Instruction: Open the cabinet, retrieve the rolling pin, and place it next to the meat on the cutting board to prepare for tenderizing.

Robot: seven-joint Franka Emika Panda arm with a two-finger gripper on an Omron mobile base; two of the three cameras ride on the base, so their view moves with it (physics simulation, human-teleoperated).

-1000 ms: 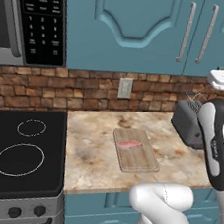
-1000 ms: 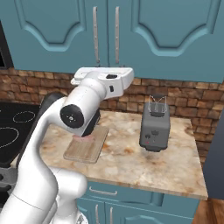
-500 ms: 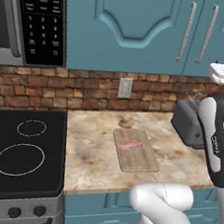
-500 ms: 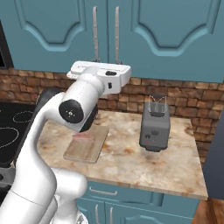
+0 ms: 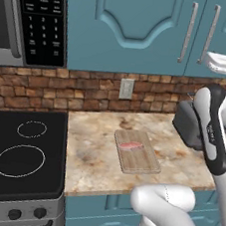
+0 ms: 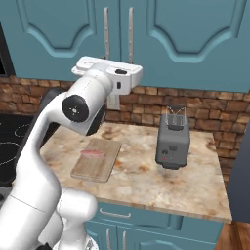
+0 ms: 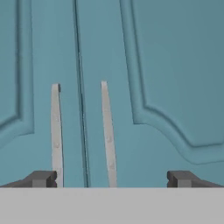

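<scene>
Pretty much nothing is ticked off yet, far as I can tell. The big teal-blue cabinet with the two arched raised-panel doors (image 6: 146, 29) is fully shut, both doors flush, so the slim wooden rolling pin is presumably inside somewhere; can't see it, so I can't say which shelf.

The white arm's two-finger gripper (image 7: 111, 178) is raised up in front of the doors with its fingers spread wide apart and nothing between them. From the hand camera it's looking square at the seam between the doors, with the two long silver bar handles (image 7: 107, 131) hanging either side of that seam. The right-hand handle sits between the fingertips, the left one just by the left fingertip, but it's not touching either as far as I can judge.

Down on the speckled beige stone worktop (image 5: 179, 163), the rectangular light-brown wooden cutting board (image 5: 139, 161) lies around the middle, with the small flat pinkish-red raw steak (image 5: 130, 146) on its back half. There's bare board in front of the meat. A dark grey toaster (image 6: 173, 139) stands toward the worktop's right end, well apart from the board.

So still left: grab a handle, swing the door, fetch the pin, set it down beside the steak.
</scene>
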